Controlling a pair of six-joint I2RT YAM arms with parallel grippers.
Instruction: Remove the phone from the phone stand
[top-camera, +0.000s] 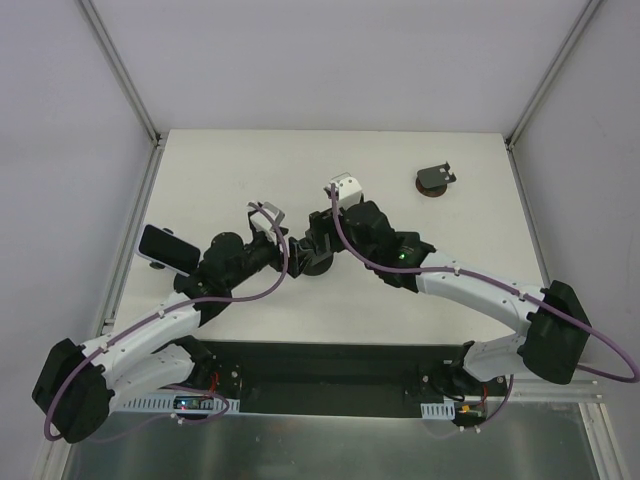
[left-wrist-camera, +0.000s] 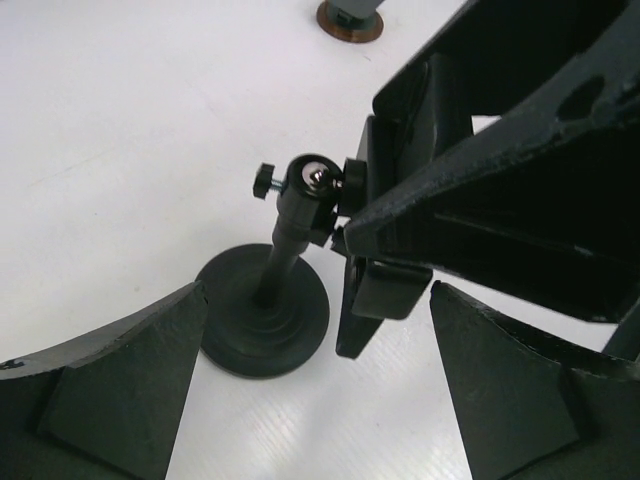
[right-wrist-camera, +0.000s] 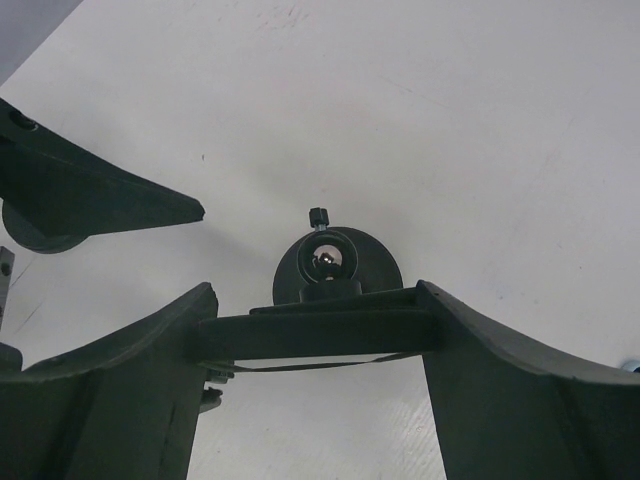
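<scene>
The black phone stand (top-camera: 318, 263) has a round base (left-wrist-camera: 265, 312), a short pole and a ball joint with a small knob. The dark phone (right-wrist-camera: 320, 338) sits edge-on in the stand's cradle, above the base (right-wrist-camera: 378, 265). My right gripper (right-wrist-camera: 316, 320) is shut across the phone's width, one finger on each side. In the left wrist view the phone (left-wrist-camera: 352, 300) hangs under the right gripper's fingers (left-wrist-camera: 500, 190). My left gripper (left-wrist-camera: 318, 335) is open and empty, well above the table. Its left finger is higher than the stand's base.
A second stand with a brown round base (top-camera: 437, 181) is at the back right; it also shows in the left wrist view (left-wrist-camera: 350, 15). A dark slab with a pale rim (top-camera: 166, 248) is at the table's left edge beside my left arm. Both arms meet at mid-table.
</scene>
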